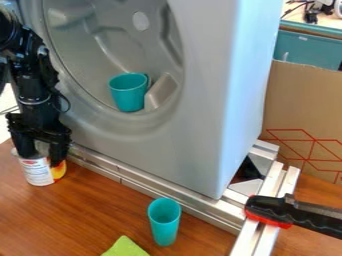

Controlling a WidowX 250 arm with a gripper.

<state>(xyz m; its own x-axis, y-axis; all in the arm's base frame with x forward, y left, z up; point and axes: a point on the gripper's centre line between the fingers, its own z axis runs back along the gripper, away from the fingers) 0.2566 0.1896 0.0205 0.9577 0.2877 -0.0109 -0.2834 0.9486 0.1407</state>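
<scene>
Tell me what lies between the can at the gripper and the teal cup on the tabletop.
Only bare wooden tabletop lies between the can and the teal cup in the camera view; the metal rail runs behind.

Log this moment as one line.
gripper at top of labeled can | can on wooden table | teal cup in grey housing's recess | second teal cup upright on table, near green cloth
</scene>
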